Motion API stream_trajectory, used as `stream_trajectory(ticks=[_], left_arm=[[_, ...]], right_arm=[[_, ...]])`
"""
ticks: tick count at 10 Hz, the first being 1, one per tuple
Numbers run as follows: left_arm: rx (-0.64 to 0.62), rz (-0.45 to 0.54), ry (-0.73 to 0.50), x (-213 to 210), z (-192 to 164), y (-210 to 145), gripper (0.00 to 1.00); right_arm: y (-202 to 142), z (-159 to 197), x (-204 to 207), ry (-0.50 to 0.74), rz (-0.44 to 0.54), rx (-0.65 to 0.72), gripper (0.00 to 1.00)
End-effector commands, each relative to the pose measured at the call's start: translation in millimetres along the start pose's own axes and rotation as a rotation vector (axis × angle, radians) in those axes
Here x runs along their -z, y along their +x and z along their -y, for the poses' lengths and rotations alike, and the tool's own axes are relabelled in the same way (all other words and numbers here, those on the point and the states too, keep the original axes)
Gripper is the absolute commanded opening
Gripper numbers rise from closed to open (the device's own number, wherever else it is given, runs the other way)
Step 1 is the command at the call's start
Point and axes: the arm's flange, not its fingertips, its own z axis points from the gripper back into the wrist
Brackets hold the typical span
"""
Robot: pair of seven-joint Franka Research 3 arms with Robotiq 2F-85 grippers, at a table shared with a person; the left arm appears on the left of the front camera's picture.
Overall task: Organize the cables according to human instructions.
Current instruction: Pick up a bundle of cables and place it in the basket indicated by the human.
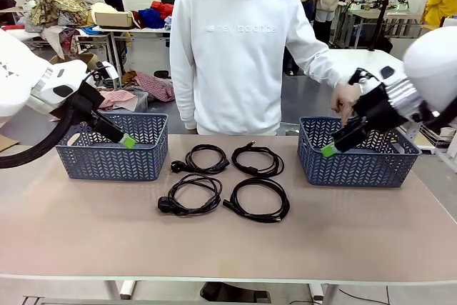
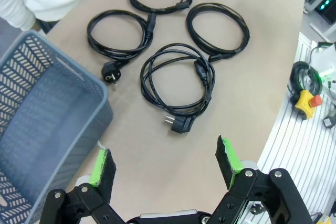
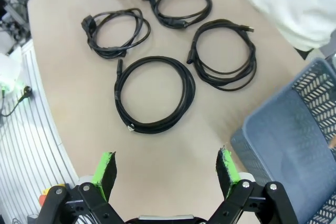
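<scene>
Four coiled cables (image 1: 211, 203) lying separate at table (image 1: 357, 233) centre, between left basket (image 1: 107, 166) and right basket (image 1: 360, 169), left gripper (image 2: 165, 157) open, empty, right gripper (image 3: 167, 163) open, empty, person's hand (image 1: 345, 98) apparently pointing into right basket.

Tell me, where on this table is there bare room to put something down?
The wide front strip of the table, nearer than the four cables, is bare. Narrower free gaps lie between the cables and the left basket, and between them and the right basket. The middle is crowded: the coils lie close together.
</scene>
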Motion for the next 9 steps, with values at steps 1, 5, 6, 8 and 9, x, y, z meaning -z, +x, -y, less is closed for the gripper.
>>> stream_trajectory(ticks=[1, 5, 6, 8, 9], left_arm=[[0.013, 0.018, -0.017, 0.5, -3.3, -1.4, 1.0], [0.013, 0.018, -0.017, 0.5, -3.3, -1.4, 1.0], [0.013, 0.018, -0.017, 0.5, -3.3, -1.4, 1.0], [0.013, 0.018, -0.017, 0.5, -3.3, -1.4, 1.0], [0.013, 0.018, -0.017, 0.5, -3.3, -1.4, 1.0]], right_arm=[[26.4, -4.3, 23.4, 0.003, -0.075, 0.004, 1.0], [60.7, -27.5, 79.5, -0.015, -0.223, -0.054, 1.0], [65.3, -32.1, 93.4, -0.015, -0.254, -0.069, 1.0], [70.0, -39.8, 113.7, -0.04, -0.295, -0.096, 1.0], [70.0, -42.4, 118.3, -0.049, -0.307, -0.1, 1.0]])
